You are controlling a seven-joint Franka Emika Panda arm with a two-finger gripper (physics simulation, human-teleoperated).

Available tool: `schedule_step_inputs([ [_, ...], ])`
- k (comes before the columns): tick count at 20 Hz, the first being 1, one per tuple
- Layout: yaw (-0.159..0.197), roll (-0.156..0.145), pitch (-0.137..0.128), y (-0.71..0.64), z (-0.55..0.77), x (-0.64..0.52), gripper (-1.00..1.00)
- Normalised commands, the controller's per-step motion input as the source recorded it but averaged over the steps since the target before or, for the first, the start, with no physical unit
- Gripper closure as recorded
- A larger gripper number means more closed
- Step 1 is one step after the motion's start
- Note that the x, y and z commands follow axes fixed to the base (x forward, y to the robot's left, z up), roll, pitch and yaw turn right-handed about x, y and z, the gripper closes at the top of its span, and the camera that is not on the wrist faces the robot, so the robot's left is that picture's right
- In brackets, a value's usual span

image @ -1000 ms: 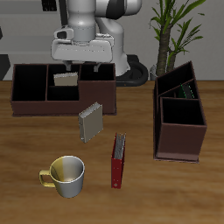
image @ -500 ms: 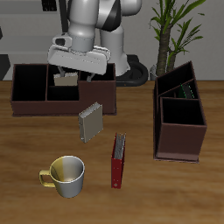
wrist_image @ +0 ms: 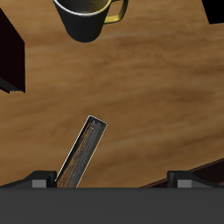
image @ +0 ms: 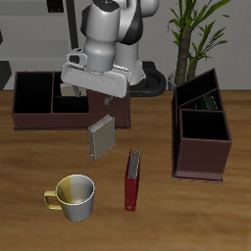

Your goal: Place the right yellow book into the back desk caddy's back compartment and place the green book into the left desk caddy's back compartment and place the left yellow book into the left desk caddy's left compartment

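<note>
While the gripper (image: 102, 98) hangs with its jaw state not discernible, a thin, flat left yellow book (wrist_image: 81, 155) is seen edge-on over wood-grained table (wrist_image: 166, 96); no lettering is readable.

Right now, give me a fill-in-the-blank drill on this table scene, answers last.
1. The green book sits inside the ___ desk caddy.
2. The mug near the table's front edge lies beside the ___ book.
3. A pale yellow book stands on the table in front of the ___ desk caddy.

Answers: right; red; back
</note>
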Motion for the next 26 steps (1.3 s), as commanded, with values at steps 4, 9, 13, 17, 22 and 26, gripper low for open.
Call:
schedule_step_inputs([
  [4, -0.024, -0.03, 0.01, 0.39, 0.04, 0.35, -1.0],
  [9, -0.007, -0.009, 0.017, 0.16, -0.25, 0.27, -1.0],
  [13, -0.058, -0.012, 0.031, -0.31, -0.43, -0.06, -1.0],
  [17, -0.02, 0.001, 0.048, -0.27, -0.32, 0.04, -1.0],
  [22, -0.049, 0.037, 0.051, -0.07, -0.37, -0.06, -1.0],
  [26, -0.075, 0.13, 0.021, 0.08, -0.23, -0.09, -1.0],
])
